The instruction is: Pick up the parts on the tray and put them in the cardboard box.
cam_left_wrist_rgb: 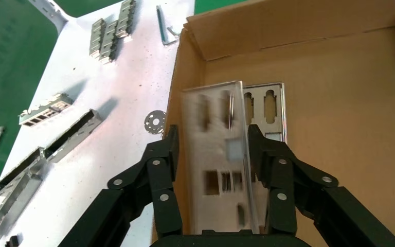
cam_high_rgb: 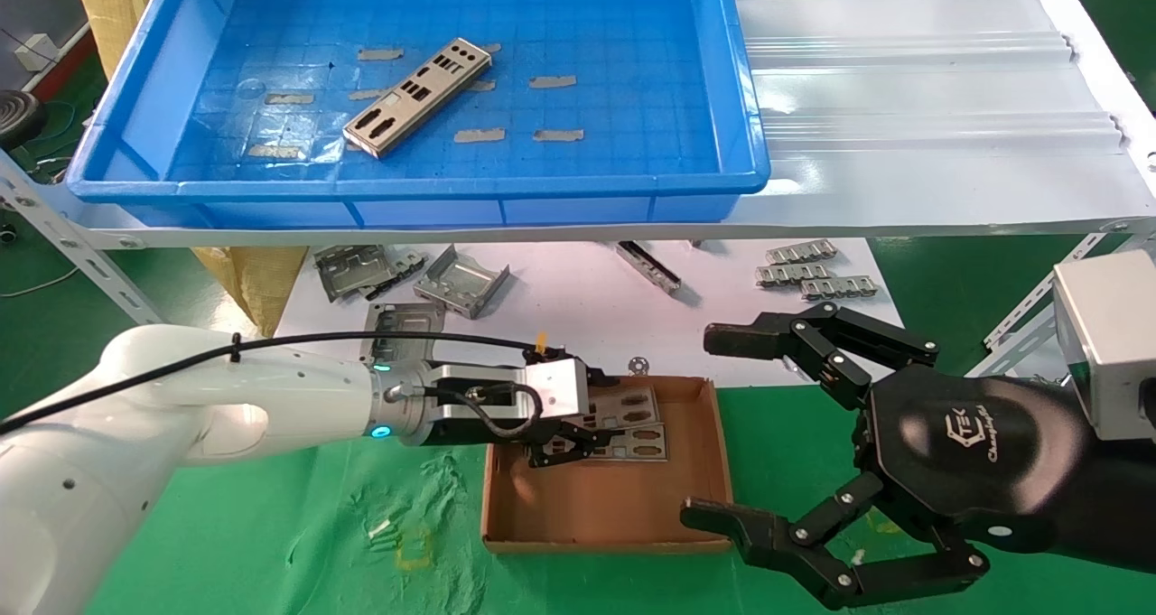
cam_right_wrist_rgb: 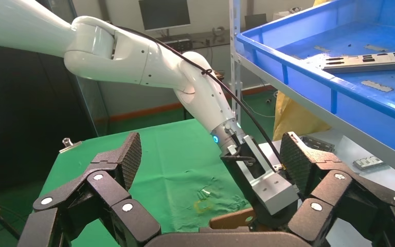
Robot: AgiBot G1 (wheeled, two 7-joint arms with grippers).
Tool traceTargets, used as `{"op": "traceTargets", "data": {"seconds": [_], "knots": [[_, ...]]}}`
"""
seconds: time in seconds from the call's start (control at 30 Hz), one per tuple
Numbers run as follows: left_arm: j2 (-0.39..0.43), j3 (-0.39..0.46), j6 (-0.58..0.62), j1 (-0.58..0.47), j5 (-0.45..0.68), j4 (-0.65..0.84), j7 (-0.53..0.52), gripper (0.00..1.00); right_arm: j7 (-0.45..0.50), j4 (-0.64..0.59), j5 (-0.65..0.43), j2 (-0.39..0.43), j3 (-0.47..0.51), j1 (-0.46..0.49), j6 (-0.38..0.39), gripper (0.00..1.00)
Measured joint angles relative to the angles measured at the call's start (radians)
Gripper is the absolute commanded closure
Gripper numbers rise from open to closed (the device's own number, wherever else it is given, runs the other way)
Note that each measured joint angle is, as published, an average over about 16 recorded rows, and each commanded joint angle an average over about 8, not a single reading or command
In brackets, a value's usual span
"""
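Left gripper is releasing one thin perforated silver-grey metal plate over the small brown cardboard box near the table's front edge, my right gripper idling wide open.

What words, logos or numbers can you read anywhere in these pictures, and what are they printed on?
Right gripper, open, beside the cardboard box: a logo mark above a line of cursive script on its black housing, too small to read for sure.
Left gripper, opening around a part over the box: no lettering visible.
Part in the tray: cut-out holes only, no text.
Nothing else carries readable writing.
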Motion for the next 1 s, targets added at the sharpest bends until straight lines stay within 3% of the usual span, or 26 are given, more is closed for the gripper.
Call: {"op": "traceTargets", "data": {"seconds": [0.4,1.0], "knots": [[-0.010,0.033,0.051,-0.003,-0.052,-0.017,-0.070,0.00,0.000,0.000,0.000,0.000,0.000,0.000,0.000,0.00],[-0.065,-0.018,0.395,-0.059,-0.206,0.079,-0.196,0.00,0.000,0.000,0.000,0.000,0.000,0.000,0.000,0.00]]}}
